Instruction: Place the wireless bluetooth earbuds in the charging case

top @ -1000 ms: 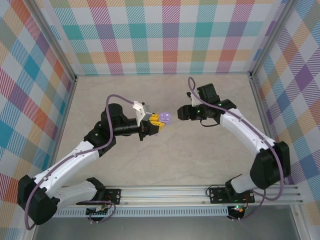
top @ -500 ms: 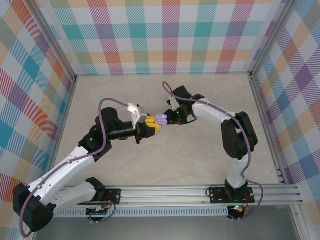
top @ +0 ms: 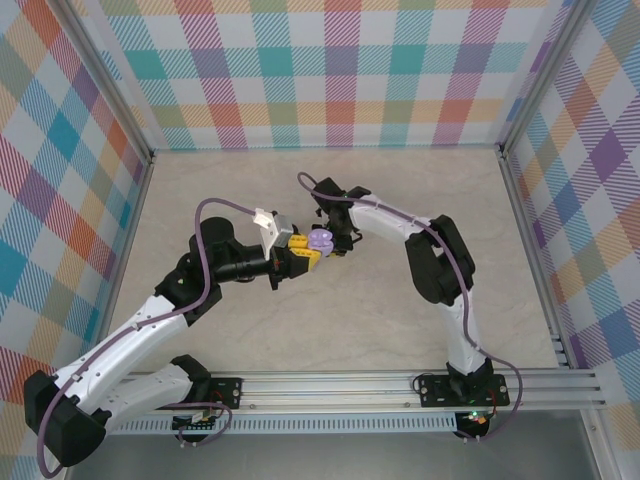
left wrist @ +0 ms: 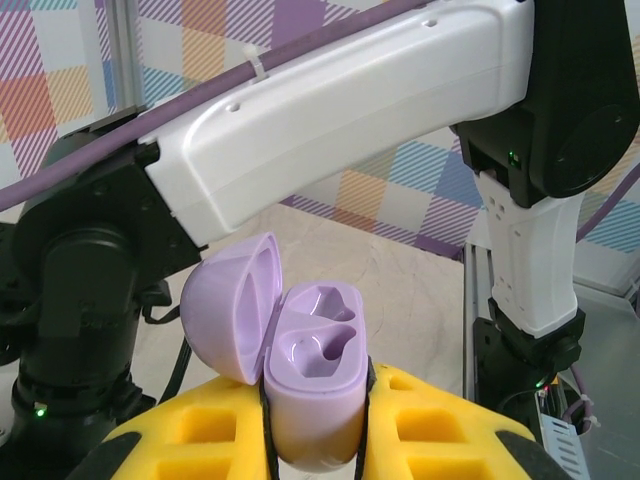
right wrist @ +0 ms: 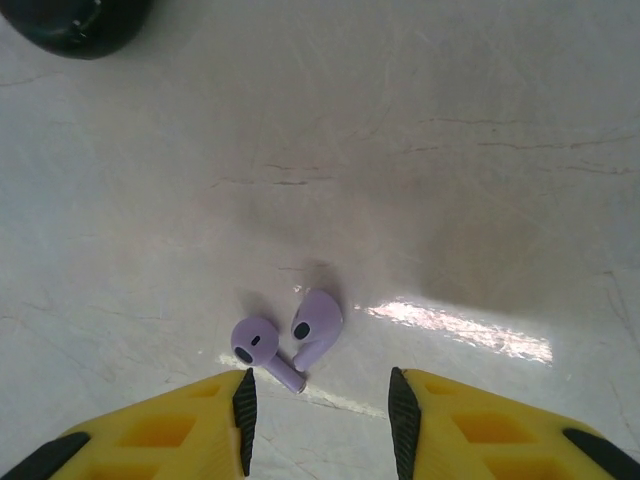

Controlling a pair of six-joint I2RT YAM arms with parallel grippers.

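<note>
My left gripper (left wrist: 315, 445) is shut on the charging case (left wrist: 312, 385), a lavender case held upright between the yellow fingers. Its lid (left wrist: 232, 305) is swung open to the left and both wells are empty. From above, the case (top: 320, 240) sits at the left gripper's (top: 304, 251) tip, mid-table. The two earbuds are lavender here: one (right wrist: 255, 345) and the other (right wrist: 316, 325) lie touching on the table. My right gripper (right wrist: 318, 410) hangs open just above them, and the pair lies just ahead of the gap between its fingers, toward the left one. From above, the right gripper (top: 337, 234) is close beside the case.
The right arm's white link (left wrist: 340, 110) is to the right of the held case. A dark rounded object (right wrist: 75, 20) sits at the top left of the right wrist view. Metal frame rails (top: 400, 385) run along the near edge, and checkered walls enclose the pale table (top: 420, 190).
The right arm has swung left across the table until its gripper is beside the held case, and its jaws have narrowed. The left arm drew back slightly, still holding the case.
</note>
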